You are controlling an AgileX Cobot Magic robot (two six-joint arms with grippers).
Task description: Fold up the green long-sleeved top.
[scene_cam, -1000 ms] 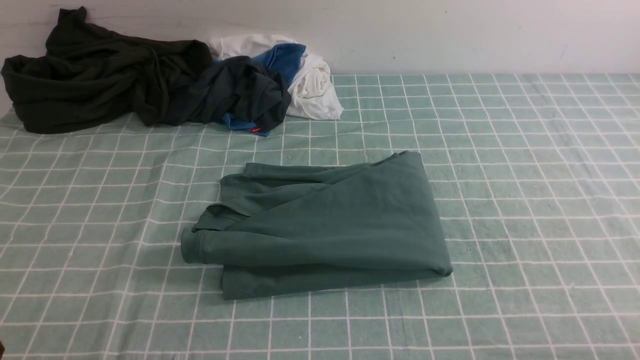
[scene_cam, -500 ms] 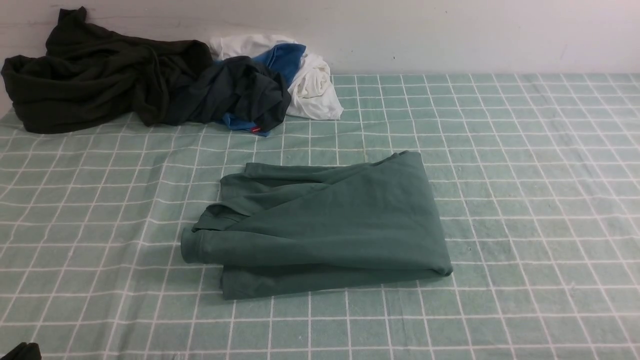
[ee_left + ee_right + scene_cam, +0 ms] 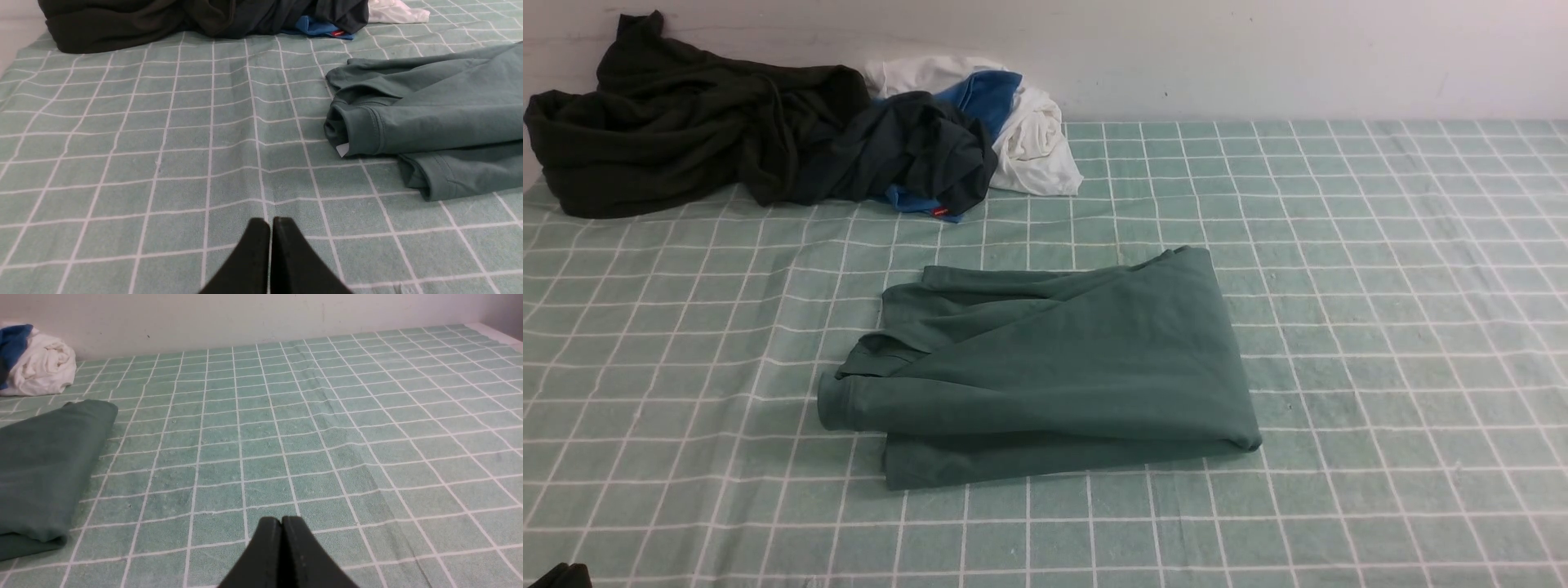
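The green long-sleeved top (image 3: 1054, 367) lies folded into a compact bundle in the middle of the checked cloth, a ribbed cuff at its left end. It also shows in the left wrist view (image 3: 429, 118) and in the right wrist view (image 3: 45, 465). Its logo print is hidden. My left gripper (image 3: 270, 222) is shut and empty, low over the cloth, well left of the top; only its dark tip (image 3: 560, 576) shows at the bottom left corner of the front view. My right gripper (image 3: 282, 520) is shut and empty over bare cloth, right of the top; it is outside the front view.
A dark olive-black garment (image 3: 686, 122) is heaped at the back left, with a white-and-blue garment (image 3: 1021, 122) beside it against the wall. The green checked cloth (image 3: 1380, 286) covers the table.
A dark tip of the left gripper has come into the bottom left corner of the front view. The top has not moved.
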